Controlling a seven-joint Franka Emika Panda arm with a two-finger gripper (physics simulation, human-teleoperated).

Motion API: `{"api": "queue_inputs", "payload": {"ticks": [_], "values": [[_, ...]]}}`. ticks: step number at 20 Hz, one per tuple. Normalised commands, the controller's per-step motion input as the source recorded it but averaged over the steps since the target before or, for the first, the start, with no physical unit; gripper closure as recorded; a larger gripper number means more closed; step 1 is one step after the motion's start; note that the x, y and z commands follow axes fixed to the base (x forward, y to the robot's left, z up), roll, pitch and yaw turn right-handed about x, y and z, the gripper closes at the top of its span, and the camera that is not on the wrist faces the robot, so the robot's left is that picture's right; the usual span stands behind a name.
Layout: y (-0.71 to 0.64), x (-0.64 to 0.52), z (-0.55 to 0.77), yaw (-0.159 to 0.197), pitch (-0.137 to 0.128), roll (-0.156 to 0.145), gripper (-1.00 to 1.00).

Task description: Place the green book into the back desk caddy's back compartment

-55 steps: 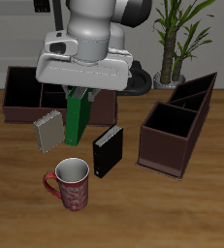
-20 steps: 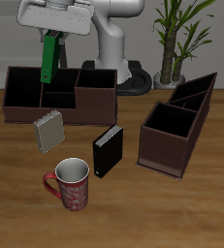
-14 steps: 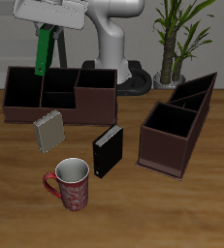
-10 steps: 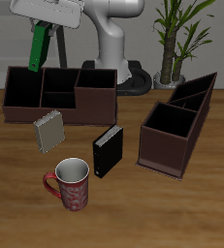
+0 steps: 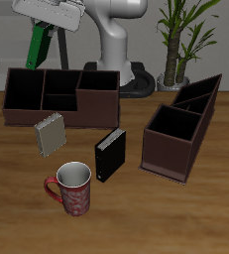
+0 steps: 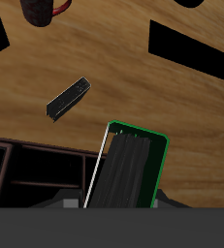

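Observation:
My gripper is shut on the top of the green book and holds it tilted, high above the back desk caddy. The book's lower end hangs above the caddy's end cell, beside the middle section. The back compartment is the small farther middle cell and shows empty. Its nearer twin cell is also empty. In the wrist view the green book fills the foreground with its white page edge showing, and part of the caddy lies beneath.
A grey striped book and a black book stand in front of the caddy. A red mug stands nearer the front edge. A second brown caddy lies end-on. A plant stands behind.
The gripper has lifted the green book from table height to high above the back caddy. Over the last second the book has tilted more, its lower end swinging toward the caddy's end cell.

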Motion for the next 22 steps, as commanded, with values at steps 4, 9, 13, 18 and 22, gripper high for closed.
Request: {"api": "queue_inputs", "payload": {"ticks": [4, 9, 13, 18, 22], "values": [[0.07, -0.32, -0.14, -0.035, 0.000, 0.057, 1.00], [0.02, -0.23, -0.15, 0.013, 0.005, 0.050, 1.00], [-0.07, -0.13, -0.06, -0.025, 0.027, 0.023, 1.00], [0.09, -0.01, -0.09, 0.179, 0.039, 0.116, 1.00], [-0.12, 0.05, -0.12, 0.200, 0.029, -0.013, 1.00]]}}
